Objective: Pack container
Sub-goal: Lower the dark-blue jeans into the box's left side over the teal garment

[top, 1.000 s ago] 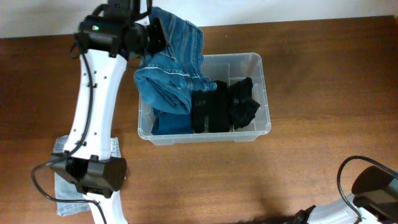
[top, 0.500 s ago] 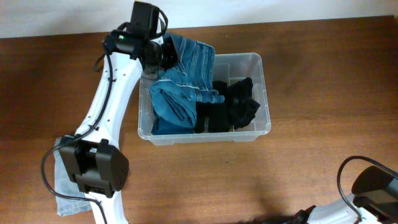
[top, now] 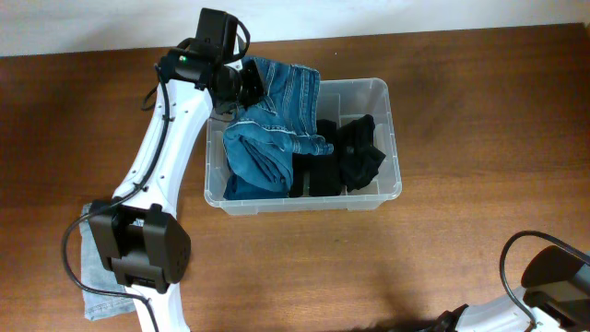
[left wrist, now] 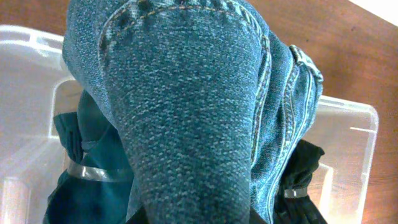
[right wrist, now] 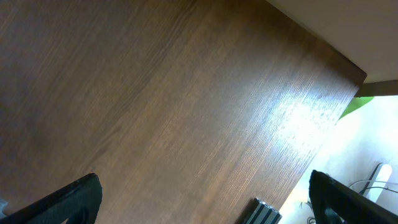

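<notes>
The clear plastic container [top: 392,138] stands at the table's middle, and its rim shows in the left wrist view [left wrist: 360,118]. Inside lie folded blue jeans at the left and black clothes [top: 346,157] at the right. My left gripper [top: 247,81] is shut on another pair of blue jeans [top: 281,101], held over the container's back left corner and draping into it. In the left wrist view these jeans [left wrist: 186,118] fill the middle of the picture and hide the fingers. My right gripper [right wrist: 205,199] is open and empty over bare table, its arm at the front right [top: 553,277].
A light denim garment [top: 97,277] lies on the table at the front left, beside the left arm's base. A metal rail end [right wrist: 264,211] and the table's far edge show in the right wrist view.
My left gripper has moved down with the jeans over the container's back left corner, and the jeans have sunk lower into the container. The right arm has not moved.
</notes>
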`<state>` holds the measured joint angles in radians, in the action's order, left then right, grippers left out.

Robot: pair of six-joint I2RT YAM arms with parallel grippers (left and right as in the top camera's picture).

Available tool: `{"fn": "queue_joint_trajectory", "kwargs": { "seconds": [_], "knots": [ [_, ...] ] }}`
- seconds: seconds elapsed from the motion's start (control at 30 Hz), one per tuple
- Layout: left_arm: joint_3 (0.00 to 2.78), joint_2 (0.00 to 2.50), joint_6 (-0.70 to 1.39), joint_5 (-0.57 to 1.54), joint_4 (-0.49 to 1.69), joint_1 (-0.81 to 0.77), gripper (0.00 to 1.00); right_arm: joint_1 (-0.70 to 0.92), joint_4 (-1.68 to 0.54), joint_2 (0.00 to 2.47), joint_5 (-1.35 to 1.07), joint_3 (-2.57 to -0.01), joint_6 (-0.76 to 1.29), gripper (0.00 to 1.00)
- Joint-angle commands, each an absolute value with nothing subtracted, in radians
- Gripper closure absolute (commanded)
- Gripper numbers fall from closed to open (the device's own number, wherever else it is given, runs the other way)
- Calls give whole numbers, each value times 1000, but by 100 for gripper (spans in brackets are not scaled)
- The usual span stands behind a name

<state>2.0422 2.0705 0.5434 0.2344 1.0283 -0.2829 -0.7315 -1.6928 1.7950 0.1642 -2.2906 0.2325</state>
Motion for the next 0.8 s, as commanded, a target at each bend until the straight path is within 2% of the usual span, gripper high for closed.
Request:
{"fn": "queue_joint_trajectory", "kwargs": {
  "seconds": [0.0,0.07,0.13,0.2,0.27,0.3,0.37,0.6,0.77],
  "knots": [
    [2045,2061,567,250,1069,-288,99,-733,-1699,1777,180,-2287,233,2],
    [2045,2061,567,226,1098,-288,96,-733,-1699,1777,180,-2287,232,2],
    [2045,2061,545,206,1135,-288,67,-733,-1699,1777,180,-2287,232,2],
    [2045,2061,518,183,1162,-288,44,-733,-1699,1777,180,-2287,232,2],
    [2045,2061,482,165,1182,-287,27,-733,-1699,1777,180,-2287,233,2],
    [2045,2061,458,154,1188,-287,24,-733,-1699,1777,180,-2287,233,2],
    [2045,2061,404,120,1193,-287,21,-733,-1699,1777,180,-2287,232,2],
    [2067,2061,315,-1,1180,-274,21,-733,-1699,1777,180,-2287,232,2],
    [2148,2061,213,-105,1190,-272,34,-733,-1699,1777,180,-2287,232,2]
  ]
}}
